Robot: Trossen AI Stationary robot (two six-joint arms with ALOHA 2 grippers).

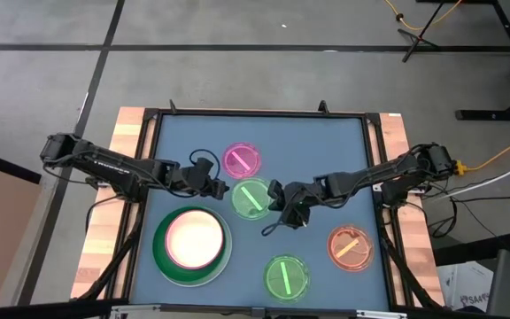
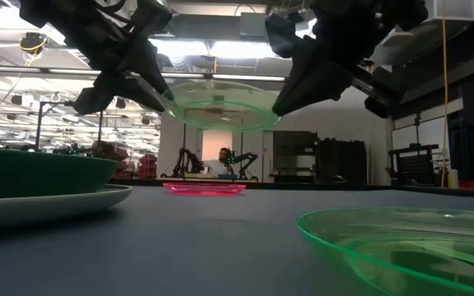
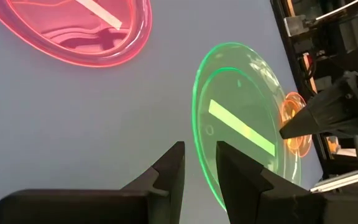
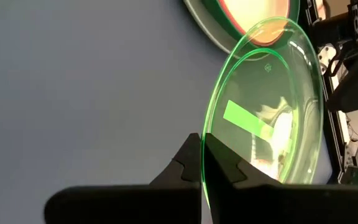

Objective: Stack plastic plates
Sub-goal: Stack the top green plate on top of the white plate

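Observation:
A small translucent green plate (image 1: 252,197) hangs level above the table's middle, between both grippers. My right gripper (image 1: 277,197) is shut on its right-hand rim. My left gripper (image 1: 226,189) is open, its two fingers (image 3: 173,171) standing on either side of the opposite rim (image 3: 197,155) with a gap showing. I cannot tell whether they touch it. On the table rest a pink plate (image 1: 242,160), an orange plate (image 1: 351,247) and a second small green plate (image 1: 287,277). A cream plate sits in a large dark green plate (image 1: 162,257) over a pale one. My right gripper pinches the green plate's rim (image 4: 205,124) on the side toward the table's right, between its two fingers (image 4: 219,162). The fingers come slanting down from the right. The plate is lifted clear of the table and held about level (image 2: 220,111).
The stack of large plates (image 2: 39,177) lies at the near left. The pink plate (image 2: 204,188) sits farther back, and the second green plate (image 2: 410,247) is near right. The table has a raised dark rim (image 1: 149,177). Open surface lies below the held plate.

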